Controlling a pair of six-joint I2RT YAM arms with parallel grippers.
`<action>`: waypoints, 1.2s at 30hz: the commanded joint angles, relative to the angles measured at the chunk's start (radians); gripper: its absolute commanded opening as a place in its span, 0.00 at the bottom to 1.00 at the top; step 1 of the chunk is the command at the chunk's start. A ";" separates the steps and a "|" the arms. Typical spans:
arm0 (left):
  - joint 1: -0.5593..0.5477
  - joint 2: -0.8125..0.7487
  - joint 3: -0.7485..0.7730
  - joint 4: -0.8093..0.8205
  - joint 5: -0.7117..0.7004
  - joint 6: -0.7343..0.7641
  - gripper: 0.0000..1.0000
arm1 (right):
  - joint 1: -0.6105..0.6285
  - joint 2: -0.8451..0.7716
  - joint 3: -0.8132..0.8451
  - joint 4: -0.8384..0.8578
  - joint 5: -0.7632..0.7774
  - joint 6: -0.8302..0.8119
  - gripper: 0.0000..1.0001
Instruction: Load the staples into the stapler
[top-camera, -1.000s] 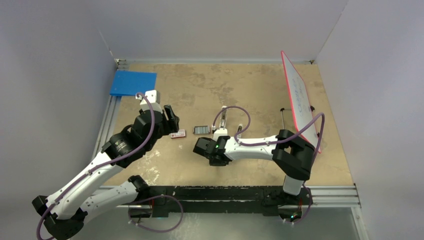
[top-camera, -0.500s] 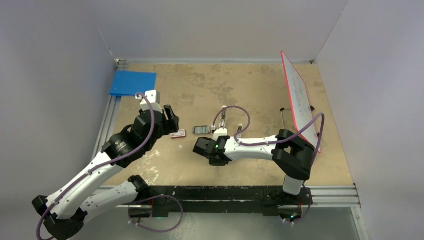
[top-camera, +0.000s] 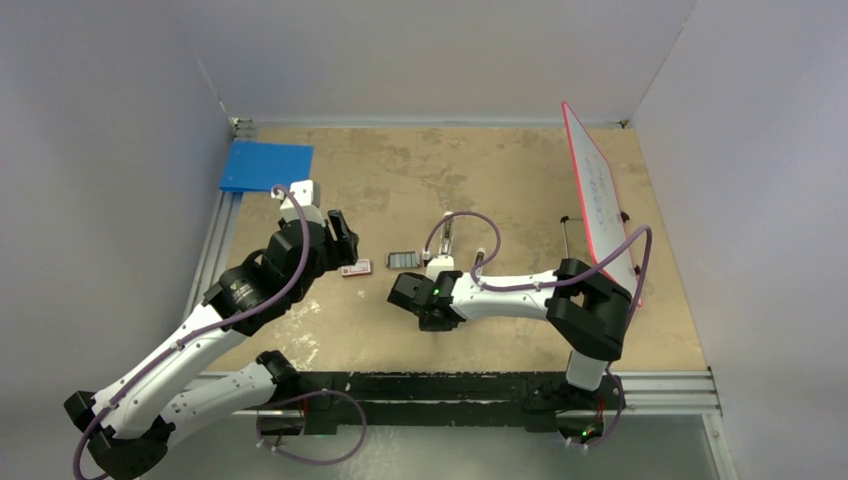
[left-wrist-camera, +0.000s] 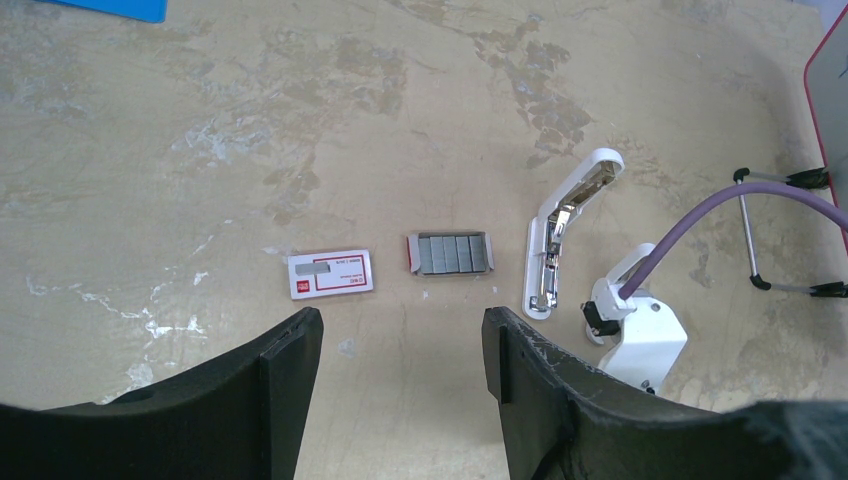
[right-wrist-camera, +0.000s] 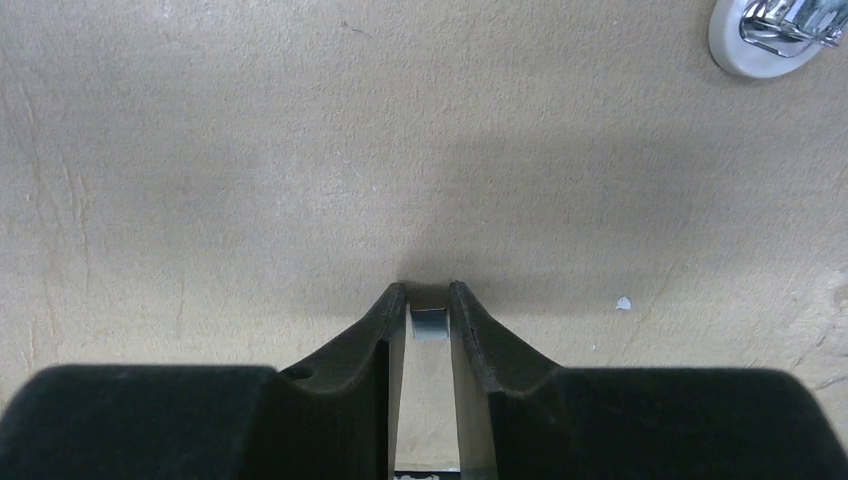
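Observation:
The staples (left-wrist-camera: 451, 252) are a grey block in a small open tray, also in the top view (top-camera: 403, 259). The white stapler (left-wrist-camera: 560, 235) lies open right of them, its metal channel showing; its rounded end shows in the right wrist view (right-wrist-camera: 770, 35). My left gripper (left-wrist-camera: 400, 330) is open and empty, above the table near the tray (top-camera: 345, 240). My right gripper (right-wrist-camera: 428, 295) is shut on a small grey strip of staples (right-wrist-camera: 428, 322), tips close to the table, in front of the stapler (top-camera: 402, 292).
A red-and-white staple box (left-wrist-camera: 331, 273) lies left of the tray. A blue pad (top-camera: 265, 165) sits at the back left. A red-edged whiteboard (top-camera: 600, 205) leans at the right. A purple cable (left-wrist-camera: 700, 215) loops by the stapler.
The right arm has shifted very slightly; the left arm and the objects on the table have not moved.

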 joint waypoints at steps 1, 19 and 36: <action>0.006 -0.007 -0.011 0.036 0.000 0.012 0.60 | -0.002 -0.023 -0.027 -0.005 -0.043 -0.035 0.26; 0.006 -0.009 -0.012 0.035 0.002 0.009 0.60 | -0.001 -0.016 -0.026 -0.015 0.015 -0.008 0.19; 0.006 0.012 -0.012 0.043 0.015 0.011 0.60 | -0.163 -0.250 -0.054 -0.132 0.412 0.209 0.20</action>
